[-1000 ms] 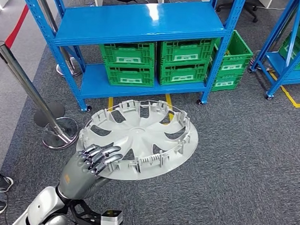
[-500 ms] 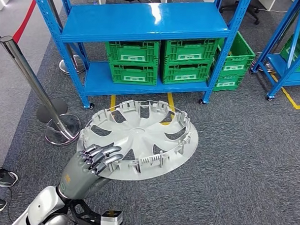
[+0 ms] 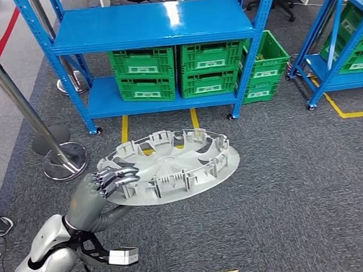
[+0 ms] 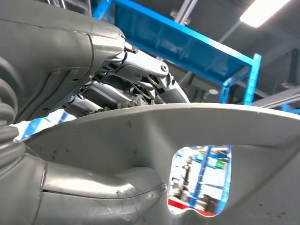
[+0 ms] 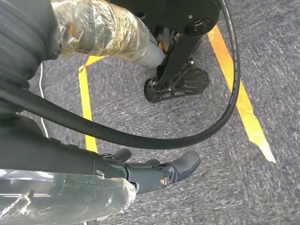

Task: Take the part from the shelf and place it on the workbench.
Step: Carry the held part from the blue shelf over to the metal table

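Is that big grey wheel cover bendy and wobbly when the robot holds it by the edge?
Probably fairly stiff: the wheel cover stays flat though the left hand holds only one edge. Likely light, thin plastic with cutouts. It tilts slightly, so it may wobble.

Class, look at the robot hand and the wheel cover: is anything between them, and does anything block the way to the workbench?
Nothing separates them: the left robot hand already grips the wheel cover by its rim. No workbench is visible, so that path cannot be judged.
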Controlling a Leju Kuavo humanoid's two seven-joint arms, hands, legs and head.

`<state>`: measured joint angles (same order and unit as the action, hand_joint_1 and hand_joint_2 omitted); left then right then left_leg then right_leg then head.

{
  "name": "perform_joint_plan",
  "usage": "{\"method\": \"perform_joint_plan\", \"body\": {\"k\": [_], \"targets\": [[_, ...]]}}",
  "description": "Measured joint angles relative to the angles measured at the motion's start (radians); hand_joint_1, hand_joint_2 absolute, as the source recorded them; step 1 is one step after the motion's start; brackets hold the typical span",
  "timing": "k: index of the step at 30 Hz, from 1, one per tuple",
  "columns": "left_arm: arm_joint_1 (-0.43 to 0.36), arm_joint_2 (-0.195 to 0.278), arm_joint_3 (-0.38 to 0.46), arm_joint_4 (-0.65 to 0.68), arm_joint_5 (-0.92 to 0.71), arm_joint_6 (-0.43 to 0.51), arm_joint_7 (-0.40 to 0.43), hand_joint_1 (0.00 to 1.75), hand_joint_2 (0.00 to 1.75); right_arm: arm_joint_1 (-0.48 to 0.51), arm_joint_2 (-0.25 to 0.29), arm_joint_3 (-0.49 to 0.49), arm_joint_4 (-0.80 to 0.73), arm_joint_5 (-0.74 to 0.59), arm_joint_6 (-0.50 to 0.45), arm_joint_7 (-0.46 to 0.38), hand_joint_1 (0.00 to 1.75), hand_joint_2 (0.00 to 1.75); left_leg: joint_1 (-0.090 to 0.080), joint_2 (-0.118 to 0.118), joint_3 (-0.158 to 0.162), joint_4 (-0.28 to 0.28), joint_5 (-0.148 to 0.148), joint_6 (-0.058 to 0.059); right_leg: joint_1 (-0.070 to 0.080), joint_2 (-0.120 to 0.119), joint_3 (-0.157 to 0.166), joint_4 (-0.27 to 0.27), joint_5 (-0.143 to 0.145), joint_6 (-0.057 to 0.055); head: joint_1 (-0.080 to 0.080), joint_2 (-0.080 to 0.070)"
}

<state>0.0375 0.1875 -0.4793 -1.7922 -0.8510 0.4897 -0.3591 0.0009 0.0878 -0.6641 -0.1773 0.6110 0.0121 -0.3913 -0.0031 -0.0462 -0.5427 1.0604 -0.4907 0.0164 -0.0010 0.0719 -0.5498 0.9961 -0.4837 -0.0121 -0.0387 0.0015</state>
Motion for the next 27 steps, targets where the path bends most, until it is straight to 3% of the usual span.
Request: {"method": "perform_joint_plan", "body": {"k": [2, 4, 6, 8, 9, 10, 11, 12, 14, 16, 17, 19, 21, 23, 25, 26, 27], "targets": [[-0.007, -0.007, 0.002, 0.001, 0.003, -0.008, -0.006, 1.75, 1.75, -0.002, 0.004, -0.001, -0.002, -0.003, 0.002, 0.001, 0.00, 1.75, -0.001, -0.021, 0.024, -0.053, 0.006, 0.008, -0.004, 0.020, -0.010, 0.000, 0.008, 0.010, 0.001, 0.000], [-0.016, -0.014, 0.002, 0.002, 0.004, -0.012, -0.009, 1.75, 1.75, 0.000, 0.005, -0.001, -0.003, -0.004, 0.002, 0.001, 0.00, 1.75, 0.000, -0.003, 0.028, -0.075, 0.009, 0.008, -0.006, 0.035, -0.022, 0.001, 0.014, 0.023, -0.002, 0.000], [-0.022, -0.022, 0.004, 0.004, 0.002, -0.017, -0.010, 1.75, 1.75, 0.003, 0.005, -0.002, -0.004, -0.004, -0.001, 0.001, 0.00, 1.75, 0.007, 0.023, 0.034, -0.100, 0.014, 0.012, -0.001, 0.006, -0.049, 0.038, -0.013, 0.032, 0.005, 0.000], [-0.025, -0.030, 0.006, 0.008, -0.007, -0.029, -0.009, 1.75, 1.75, 0.002, 0.005, -0.002, -0.005, -0.004, -0.006, 0.000, 0.00, 1.75, 0.009, 0.048, 0.034, -0.109, 0.018, 0.016, -0.001, -0.043, -0.105, 0.151, -0.073, 0.043, 0.011, 0.000], [-0.027, -0.033, 0.007, 0.010, -0.013, -0.035, -0.008, 1.75, 1.75, 0.000, 0.005, -0.002, -0.006, -0.004, -0.007, 0.000, 0.00, 1.75, 0.009, 0.061, 0.032, -0.108, 0.017, 0.017, -0.005, -0.056, -0.137, 0.218, -0.099, 0.049, 0.012, 0.000], [-0.029, -0.037, 0.008, 0.014, -0.020, -0.041, -0.006, 1.75, 1.75, 0.000, 0.004, -0.002, -0.007, -0.004, -0.008, 0.000, 0.00, 1.75, 0.008, 0.074, 0.031, -0.106, 0.017, 0.016, -0.008, -0.062, -0.159, 0.264, -0.110, 0.054, 0.012, 0.000], [-0.031, -0.041, 0.008, 0.018, -0.024, -0.044, -0.004, 1.75, 1.75, 0.000, 0.003, -0.002, -0.007, -0.004, -0.007, 0.000, 0.00, 1.75, 0.009, 0.086, 0.031, -0.104, 0.015, 0.015, -0.011, -0.066, -0.163, 0.276, -0.104, 0.059, 0.012, 0.000], [-0.032, -0.045, 0.007, 0.021, -0.027, -0.047, -0.003, 1.75, 1.75, 0.000, 0.002, -0.002, -0.008, -0.004, -0.007, 0.000, 0.00, 1.75, 0.009, 0.098, 0.031, -0.102, 0.013, 0.012, -0.014, -0.072, -0.147, 0.245, -0.079, 0.063, 0.012, 0.000], [-0.032, -0.053, 0.007, 0.026, -0.030, -0.048, -0.002, 1.75, 1.75, -0.002, -0.002, -0.003, -0.011, -0.004, -0.006, 0.000, 0.00, 1.75, 0.009, 0.116, 0.030, -0.092, 0.005, 0.003, -0.015, -0.106, -0.075, 0.111, -0.020, 0.067, 0.013, 0.000], [-0.036, -0.057, 0.008, 0.027, -0.031, -0.049, -0.002, 1.75, 1.75, -0.006, -0.003, -0.003, -0.013, -0.004, -0.006, 0.000, 0.00, 1.75, 0.004, 0.133, 0.027, -0.077, -0.004, -0.008, -0.012, -0.134, -0.028, 0.023, 0.002, 0.056, 0.014, 0.000], [-0.038, -0.058, 0.008, 0.028, -0.031, -0.049, -0.002, 1.75, 1.75, -0.007, -0.003, -0.003, -0.013, -0.003, -0.005, 0.000, 0.00, 1.75, 0.000, 0.142, 0.026, -0.073, -0.006, -0.011, -0.009, -0.135, -0.025, 0.015, -0.002, 0.048, 0.014, 0.000], [-0.041, -0.059, 0.008, 0.029, -0.033, -0.048, -0.002, 1.75, 1.75, -0.005, -0.003, -0.003, -0.013, -0.002, -0.005, 0.000, 0.00, 1.75, -0.001, 0.159, 0.027, -0.068, -0.010, -0.016, -0.010, -0.114, -0.030, 0.018, 0.001, 0.034, 0.013, 0.000], [-0.042, -0.060, 0.008, 0.030, -0.035, -0.048, -0.002, 1.75, 1.75, -0.003, -0.003, -0.003, -0.013, -0.001, -0.006, 0.000, 0.00, 1.75, 0.004, 0.133, 0.018, -0.033, -0.040, -0.024, -0.012, -0.094, -0.032, 0.017, 0.005, 0.022, 0.012, 0.000], [-0.043, -0.060, 0.010, 0.032, -0.037, -0.048, -0.002, 1.75, 1.75, -0.005, -0.003, -0.004, -0.013, 0.001, -0.006, 0.000, 0.00, 1.75, 0.009, 0.078, -0.026, 0.078, -0.109, -0.031, -0.013, -0.072, -0.035, 0.017, 0.009, 0.012, 0.010, 0.000], [-0.042, -0.060, 0.010, 0.033, -0.037, -0.048, -0.002, 1.75, 1.75, -0.006, -0.003, -0.005, -0.013, 0.003, -0.006, 0.000, 0.00, 1.75, 0.009, 0.057, -0.080, 0.200, -0.161, -0.029, -0.012, -0.048, -0.038, 0.017, 0.011, 0.008, 0.010, 0.000], [-0.042, -0.060, 0.010, 0.034, -0.038, -0.048, -0.002, 1.75, 1.75, -0.006, -0.003, -0.006, -0.013, 0.004, -0.006, 0.000, 0.00, 1.75, 0.009, 0.055, -0.092, 0.224, -0.160, -0.027, -0.011, -0.035, -0.039, 0.017, 0.012, 0.006, 0.010, 0.000], [-0.042, -0.060, 0.010, 0.035, -0.040, -0.048, -0.002, 1.75, 1.75, -0.006, -0.003, -0.006, -0.013, 0.006, -0.005, 0.001, 0.00, 1.75, 0.009, 0.053, -0.087, 0.210, -0.138, -0.023, -0.010, -0.022, -0.039, 0.018, 0.013, 0.006, 0.010, 0.000]]}}
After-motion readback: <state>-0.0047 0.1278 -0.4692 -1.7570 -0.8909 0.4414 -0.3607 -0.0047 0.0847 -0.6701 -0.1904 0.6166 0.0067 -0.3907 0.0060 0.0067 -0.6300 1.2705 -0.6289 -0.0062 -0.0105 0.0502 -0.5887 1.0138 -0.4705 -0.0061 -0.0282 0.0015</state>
